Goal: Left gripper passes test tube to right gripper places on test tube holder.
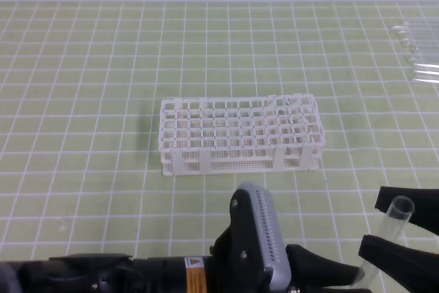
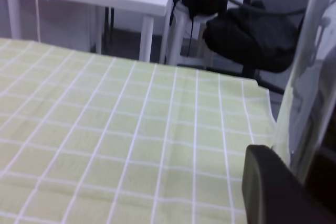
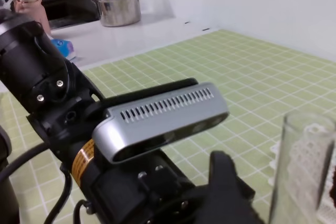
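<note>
- Fingers of the right gripper [image 1: 391, 228], black, are seen at the lower right of the high view set on either side of the test tube [image 1: 392, 223], apparently clasping it; a firm grip cannot be confirmed.
- Left gripper [image 1: 343, 276], at the bottom edge, is stretched toward the tube's lower end, as a handover requires; whether it clamps or has let go cannot be told.
- Clear glass with an open rim uppermost is shown.
- Farther up, at centre, the white test tube holder [image 1: 240, 135] is left waiting, its lattice unfilled.
</note>
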